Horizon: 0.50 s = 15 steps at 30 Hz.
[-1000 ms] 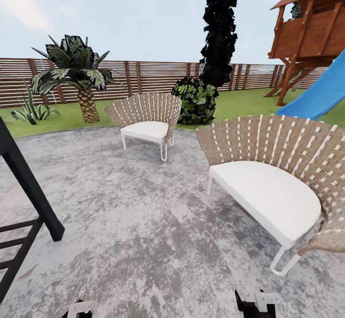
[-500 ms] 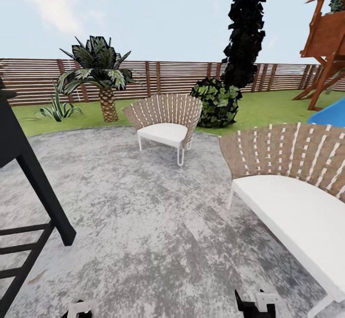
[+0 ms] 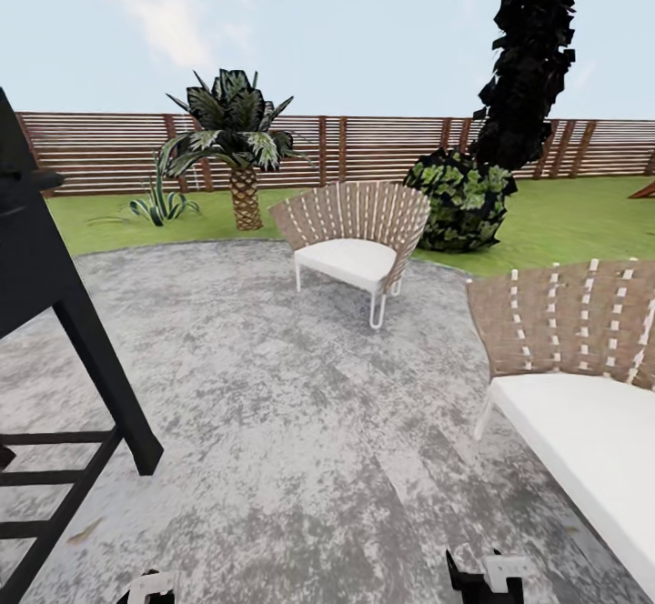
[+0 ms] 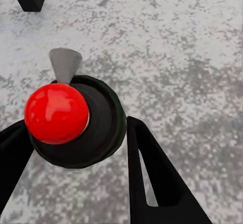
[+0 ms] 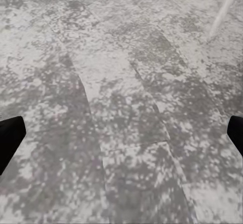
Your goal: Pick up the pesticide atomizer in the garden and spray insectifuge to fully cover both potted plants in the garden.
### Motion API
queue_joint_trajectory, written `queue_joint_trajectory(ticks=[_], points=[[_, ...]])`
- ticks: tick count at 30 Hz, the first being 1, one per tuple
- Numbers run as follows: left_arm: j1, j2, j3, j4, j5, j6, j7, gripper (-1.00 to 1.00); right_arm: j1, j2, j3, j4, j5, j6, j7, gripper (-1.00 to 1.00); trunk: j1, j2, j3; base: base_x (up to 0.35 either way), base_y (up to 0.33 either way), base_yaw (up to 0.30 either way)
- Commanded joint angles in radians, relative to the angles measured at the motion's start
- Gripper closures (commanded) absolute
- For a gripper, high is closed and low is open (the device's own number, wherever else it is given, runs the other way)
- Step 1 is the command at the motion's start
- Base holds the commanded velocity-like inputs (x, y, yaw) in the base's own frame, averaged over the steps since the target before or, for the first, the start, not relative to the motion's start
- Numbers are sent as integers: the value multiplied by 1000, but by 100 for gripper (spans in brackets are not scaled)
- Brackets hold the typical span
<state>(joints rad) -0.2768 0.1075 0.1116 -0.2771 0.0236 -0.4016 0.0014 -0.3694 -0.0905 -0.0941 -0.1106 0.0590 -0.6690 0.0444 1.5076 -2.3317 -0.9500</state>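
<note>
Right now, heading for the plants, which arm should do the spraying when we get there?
Left. The left gripper already has the pesticide atomizer between its fingers, red top toward the camera. The right gripper hangs open over bare patio. No potted plants in sight yet, so keep driving.

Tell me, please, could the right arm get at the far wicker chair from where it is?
Probably not: the far wicker chair stands well across the patio, while the right gripper hangs open low over bare stone near the robot.
</note>
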Motion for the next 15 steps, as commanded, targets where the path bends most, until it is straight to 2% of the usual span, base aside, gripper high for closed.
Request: queue_joint_trajectory(ticks=[1,6,15], points=[[-1,0,0,1,2,-3,0,100,0,0,-9,1,6,-3,5,-100,0,0,-1,339,-111,274],[-1,0,0,1,2,-3,0,100,0,-2,-9,0,6,-3,5,-100,0,0,-1,339,-111,208],[-1,0,0,1,3,-3,0,100,0,-6,-9,2,7,-2,5,-100,0,0,-1,339,-111,27]])
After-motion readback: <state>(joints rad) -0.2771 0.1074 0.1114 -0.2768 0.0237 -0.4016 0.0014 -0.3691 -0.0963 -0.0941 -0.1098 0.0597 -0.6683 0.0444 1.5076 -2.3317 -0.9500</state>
